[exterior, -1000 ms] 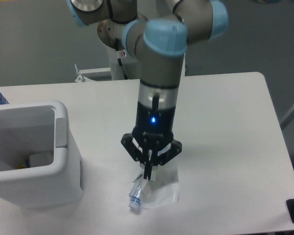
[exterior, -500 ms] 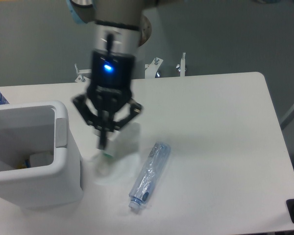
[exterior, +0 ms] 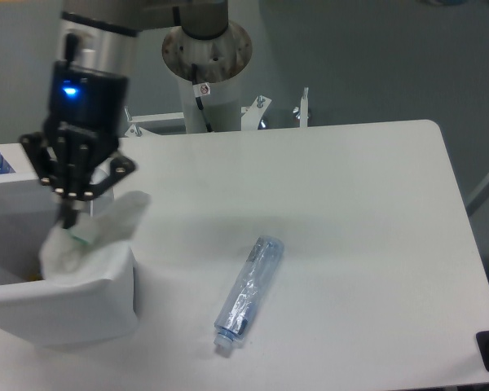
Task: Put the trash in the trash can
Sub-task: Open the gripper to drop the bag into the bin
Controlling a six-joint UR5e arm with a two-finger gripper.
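Fingers (exterior: 68,213) pinched on the see-through wrapper (exterior: 88,238), the gripper (exterior: 68,218) hangs above the bin (exterior: 81,305), the plastic film drooping over the bin's right rim. The crushed bottle (exterior: 249,293) lies flat on the counter (exterior: 359,244), well right of the bin, cap toward the front edge.

Bottle (exterior: 248,295): clear bluish crushed plastic, glossy. Wrapper (exterior: 90,236): crumpled see-through plastic film. Trash can (exterior: 81,308): smooth white plastic. Table (exterior: 359,244): smooth, matt white
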